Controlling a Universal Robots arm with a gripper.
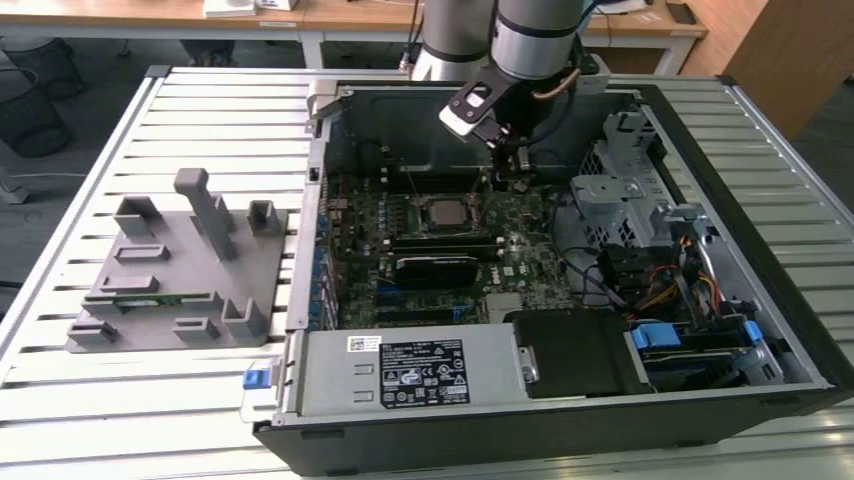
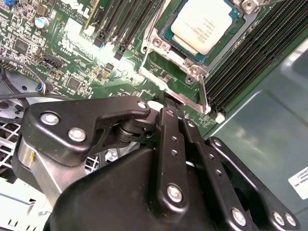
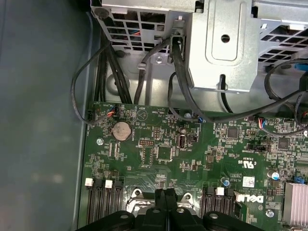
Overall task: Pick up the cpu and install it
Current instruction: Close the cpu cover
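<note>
Nearest you in the exterior view is the power supply [image 1: 400, 365], at the near edge of the open computer case [image 1: 534, 440]. The case lies on a slatted table [image 1: 214, 110] beside a grey fixture [image 1: 174, 270]. Deeper inside, the cpu [image 1: 441, 212] sits in the socket frame [image 1: 441, 198] on the motherboard [image 1: 527, 255]. The arm [image 1: 534, 40] reaches down so that the gripper [image 1: 509, 180] hangs just to the exterior view's right of that frame. You cannot tell from here whether it touches the board.

In the second wrist view you see the gripper [image 2: 169, 102] with its two black fingers [image 2: 166, 139] pressed together and nothing between them, the tips at the frame's edge. The cpu [image 2: 204, 24] lies flat inside the socket frame [image 2: 156, 48], silvery top up, with memory slots [image 2: 122, 24] alongside.

In the first wrist view the closed gripper [image 3: 165, 192] points at the motherboard [image 3: 192, 154]. Beyond it you see a coin cell [image 3: 121, 130] and black cables [image 3: 179, 72] under a metal drive cage [image 3: 221, 43].
</note>
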